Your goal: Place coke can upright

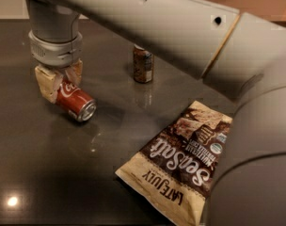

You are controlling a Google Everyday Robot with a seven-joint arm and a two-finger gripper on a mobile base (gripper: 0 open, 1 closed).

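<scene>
The red coke can (77,102) is tilted on its side over the dark table (49,173) at the left, its silver end pointing towards me and to the right. My gripper (58,81) hangs from the grey wrist above it and is shut on the coke can's far end, with tan pads (45,84) on either side of the can. The can's lower edge is a little way above the table surface, clear of it.
A dark brown can (142,65) stands upright behind and to the right of the coke can. A brown and cream chip bag (183,157) lies flat at the lower middle. My large grey arm (218,36) crosses the top and right of the view.
</scene>
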